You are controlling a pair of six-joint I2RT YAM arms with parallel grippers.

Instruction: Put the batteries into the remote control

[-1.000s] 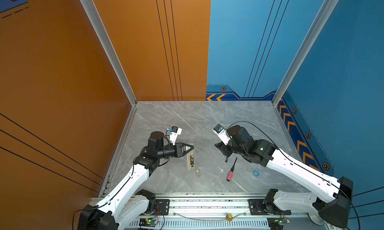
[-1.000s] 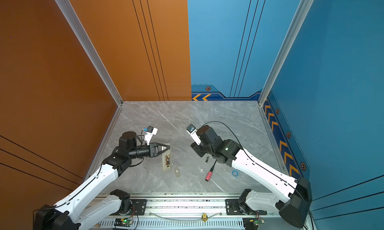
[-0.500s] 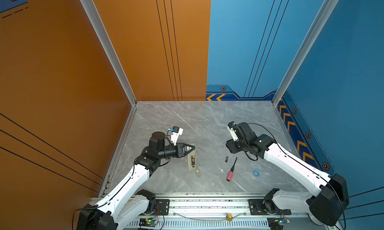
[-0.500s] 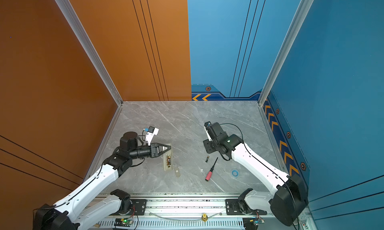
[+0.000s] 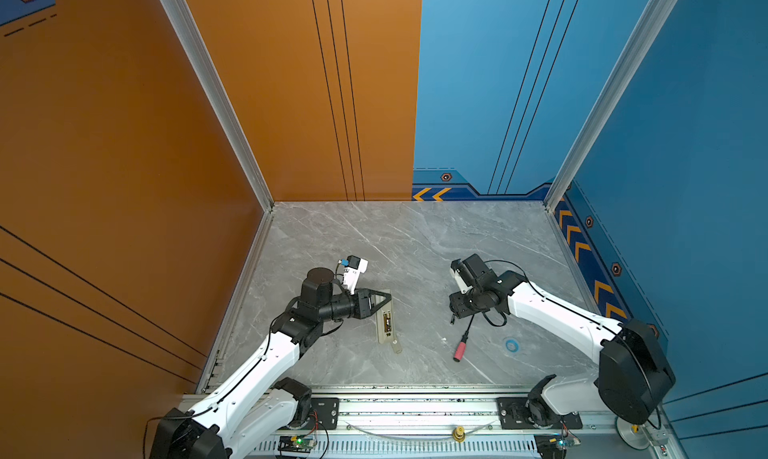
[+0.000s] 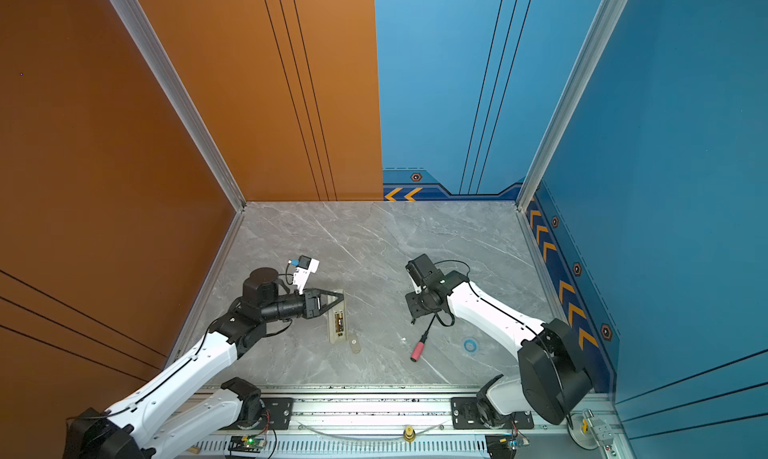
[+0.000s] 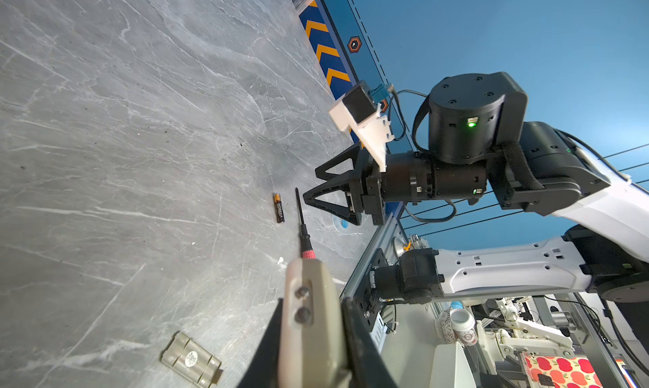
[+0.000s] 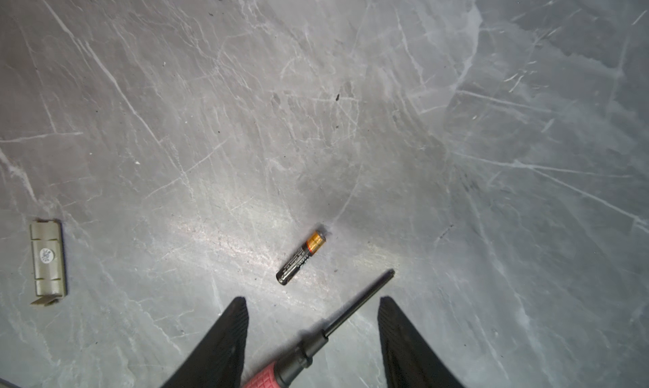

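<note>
Nearest, the battery cover point(image 5: 397, 346) lies loose on the grey surface point(image 5: 415, 245), beside the remote control point(image 5: 385, 322), back up, one battery visible in its open recess. Left gripper point(image 5: 388, 297) fingers are closed on the remote's far end; confirmed in left wrist view point(image 7: 309, 319). Pink-handled screwdriver point(image 5: 461, 344) lies to the right. Second battery point(image 8: 301, 257) rests flat just beside the screwdriver shaft tip. Right gripper point(image 8: 312, 337) hangs over the shaft, fingers point(image 8: 224, 340) roughly half apart, holding nothing
</note>
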